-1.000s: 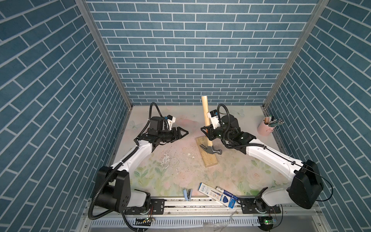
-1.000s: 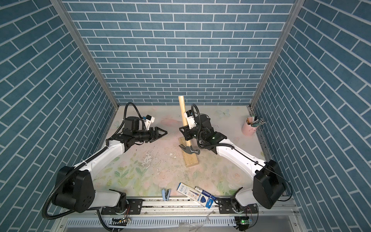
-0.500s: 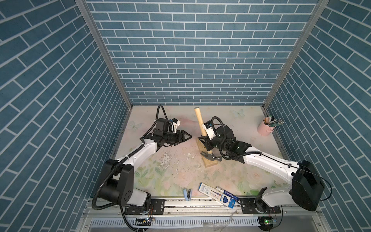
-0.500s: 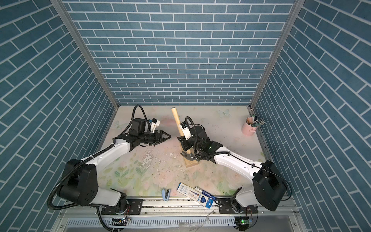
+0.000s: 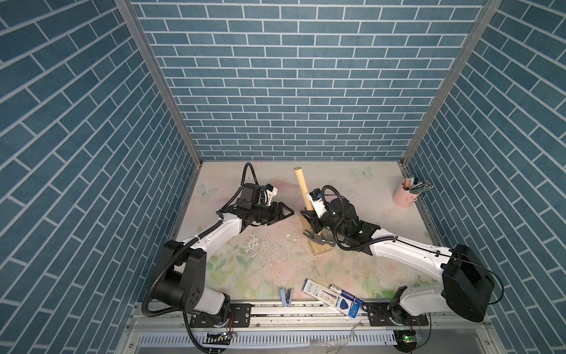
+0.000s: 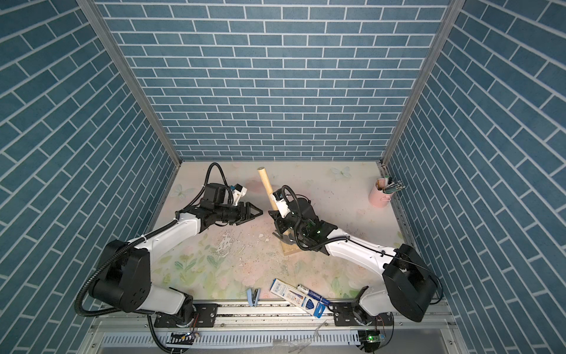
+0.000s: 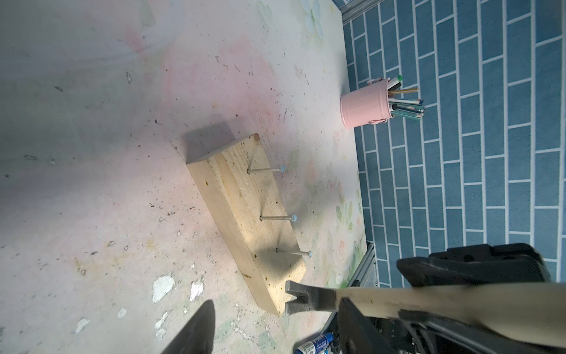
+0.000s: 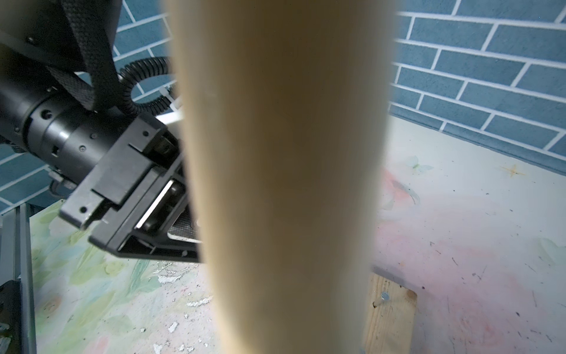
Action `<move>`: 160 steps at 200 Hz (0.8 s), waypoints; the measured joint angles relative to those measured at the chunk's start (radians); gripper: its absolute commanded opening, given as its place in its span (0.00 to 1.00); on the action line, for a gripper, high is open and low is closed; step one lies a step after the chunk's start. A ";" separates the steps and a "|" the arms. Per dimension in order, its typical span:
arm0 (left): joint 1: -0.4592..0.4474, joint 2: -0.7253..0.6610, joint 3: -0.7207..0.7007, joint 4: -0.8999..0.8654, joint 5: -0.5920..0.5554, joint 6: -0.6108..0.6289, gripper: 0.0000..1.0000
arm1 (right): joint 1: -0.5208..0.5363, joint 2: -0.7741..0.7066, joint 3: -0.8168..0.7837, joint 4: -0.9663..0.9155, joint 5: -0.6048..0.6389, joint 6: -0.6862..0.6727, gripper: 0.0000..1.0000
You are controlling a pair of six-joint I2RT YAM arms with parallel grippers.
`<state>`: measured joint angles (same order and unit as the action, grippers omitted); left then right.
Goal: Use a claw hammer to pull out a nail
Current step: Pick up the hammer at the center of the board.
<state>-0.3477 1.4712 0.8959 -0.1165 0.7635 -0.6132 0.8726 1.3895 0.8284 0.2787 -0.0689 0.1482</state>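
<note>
Gripping the hammer (image 5: 303, 188) low, the closed right jaws hold its head by the near end of the block (image 5: 321, 249), handle leaning far-left. Left jaws, spread and empty, are just left.

Blue brick-patterned walls (image 5: 291, 92) with white joints ring a pastel pink-and-green floral surface (image 5: 260, 269), where a pale wooden block (image 7: 245, 220), a pink pen cup (image 5: 404, 196) and the claw hammer (image 5: 303, 190), pale-handled and dark grey-headed, stand out.

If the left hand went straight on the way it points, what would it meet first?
Probably the claw hammer, on its handle beside the right hand gripping it; the left hand points there in both top views. Height is unclear.
</note>
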 measured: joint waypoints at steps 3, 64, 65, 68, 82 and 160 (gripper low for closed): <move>-0.001 0.001 -0.001 0.000 0.000 0.000 0.64 | 0.000 0.000 -0.005 0.007 0.000 0.000 0.00; -0.026 0.016 -0.017 0.008 0.000 -0.003 0.64 | 0.001 0.006 -0.101 0.156 -0.006 -0.006 0.00; -0.026 0.016 -0.018 0.009 0.000 -0.003 0.64 | 0.001 0.007 -0.102 0.159 -0.006 -0.007 0.00; -0.027 0.016 -0.019 0.010 0.000 -0.004 0.64 | 0.001 0.008 -0.106 0.166 -0.006 -0.009 0.00; -0.033 0.020 -0.026 0.019 0.000 -0.007 0.64 | 0.001 0.016 -0.120 0.200 -0.006 -0.021 0.00; -0.087 0.049 -0.056 0.061 -0.005 -0.033 0.65 | 0.005 0.044 -0.183 0.337 -0.006 -0.053 0.00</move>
<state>-0.4351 1.5204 0.8402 -0.0555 0.7589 -0.6460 0.8772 1.4334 0.6453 0.6155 -0.0746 0.0952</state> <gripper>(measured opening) 0.646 0.245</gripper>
